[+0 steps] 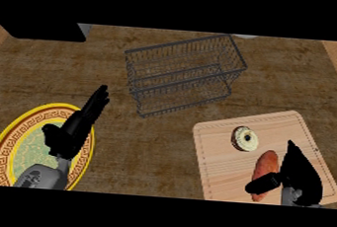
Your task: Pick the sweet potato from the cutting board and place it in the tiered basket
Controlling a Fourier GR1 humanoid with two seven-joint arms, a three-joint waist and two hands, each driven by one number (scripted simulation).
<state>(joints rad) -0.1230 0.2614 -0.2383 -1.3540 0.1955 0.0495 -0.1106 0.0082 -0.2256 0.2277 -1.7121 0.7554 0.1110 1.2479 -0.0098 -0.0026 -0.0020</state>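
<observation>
Black fingers of the right hand [299, 176] rise from my lower right in the head view, over the near right part of the cutting board [221, 139]. I read the fingers as straight and pointing away from me, with the thumb reaching left across the near end of the sweet potato [266, 164]. The thumb touches or overlaps that end; I cannot tell whether it presses on it. Nothing is curled round the vegetable.

Position of the sweet potato: flat on the board, right of centre, just beside the hand's left edge. Its long axis runs near to far with a slight lean to the right at the far end. A ring-shaped pastry [246, 139] lies just beyond its far tip, also on the board.

On my left, the left hand [74, 128] sits over the yellow-rimmed plate [12, 139], fingers straight, together and angled up and to the right, holding nothing.

Farther back, near the centre of the counter [155, 144], stands the wire tiered basket [185, 74], well apart from both hands.
</observation>
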